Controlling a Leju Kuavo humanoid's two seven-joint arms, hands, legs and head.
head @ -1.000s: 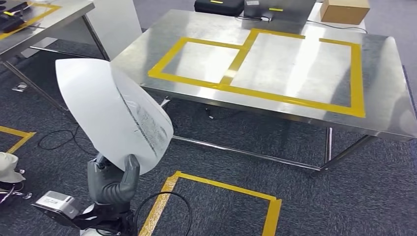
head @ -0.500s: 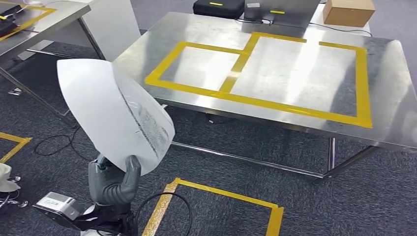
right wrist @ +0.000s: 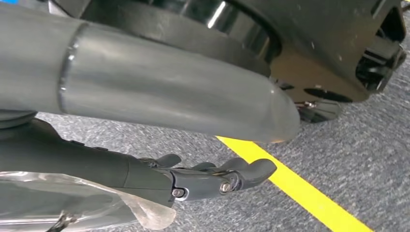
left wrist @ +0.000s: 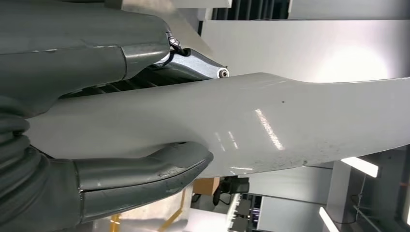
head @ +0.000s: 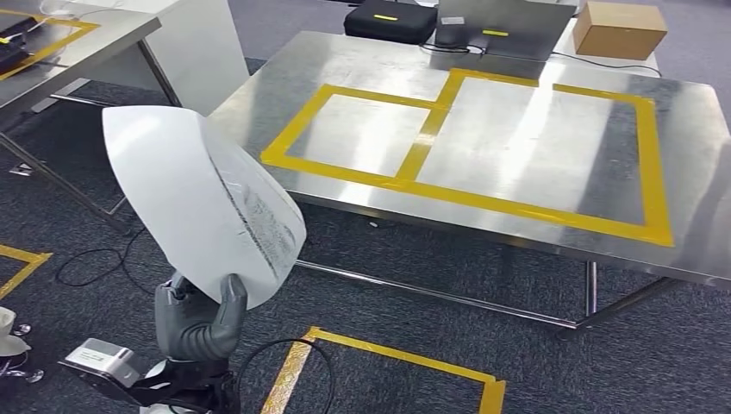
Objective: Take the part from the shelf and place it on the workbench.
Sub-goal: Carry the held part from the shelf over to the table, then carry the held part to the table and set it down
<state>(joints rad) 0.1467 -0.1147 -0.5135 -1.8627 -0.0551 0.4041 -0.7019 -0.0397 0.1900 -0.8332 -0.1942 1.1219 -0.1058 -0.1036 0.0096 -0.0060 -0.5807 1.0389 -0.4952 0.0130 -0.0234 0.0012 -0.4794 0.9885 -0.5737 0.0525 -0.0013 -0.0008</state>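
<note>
Carrying the part [head: 200,200] toward the tabletop [head: 362,60]: I've got the left hand [head: 196,321] clamped on the lower edge of the white curved panel, thumb on one face and fingers behind it, panel standing up at lower left of the head view. Right hand [right wrist: 212,176] hangs over the carpet, fingers loosely apart, nothing in it. The transport step is in hand, placement not yet done. Next I judge I need to close in on the tabletop, lift the panel over its near edge and lay it flat inside a yellow tape box [head: 366,138]. Versus half a second ago, the tabletop sits a bit lower and further right in frame, so the camera moved; my grip on the panel looks unchanged.
</note>
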